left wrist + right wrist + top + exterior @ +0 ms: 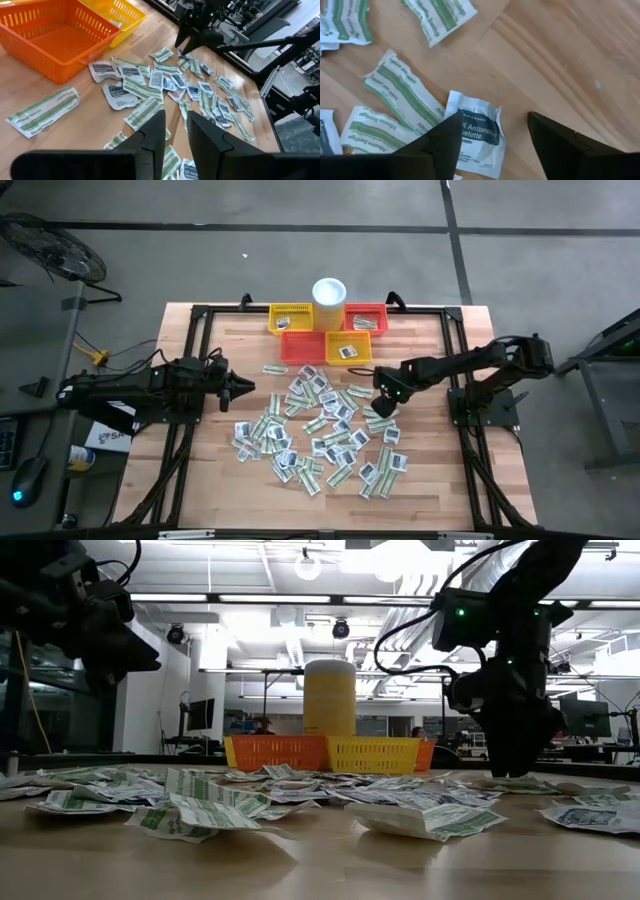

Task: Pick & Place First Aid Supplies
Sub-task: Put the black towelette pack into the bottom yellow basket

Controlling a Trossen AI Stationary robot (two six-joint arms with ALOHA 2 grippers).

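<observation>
The right gripper [492, 145] has its jaws spread wide with nothing between them, low over the right side of the table [200, 480], and a white packet with dark print [477, 132] lies flat just under and beside 1 finger. That spread suits a flat packet: the fingers can drop on either side of it before closing. The left gripper [175, 132] hangs above the left part of the table, its jaws a little apart and empty, pointing toward the pile; I judge it is waiting.

The packets [320, 430] lie scattered over the middle of the table, many overlapping, white and green-striped. The 1 under the right gripper sits at the edge of the pile with bare wood on 1 side, which is probably why it was chosen: it gives a finger room to land.

4 small baskets [325, 345] stand together at the far edge, 2 yellow and 2 orange, touching one another, with a tall yellow container with a white lid between the back 2. A few packets already lie in some baskets, so sorting looks under way with most left to do.
</observation>
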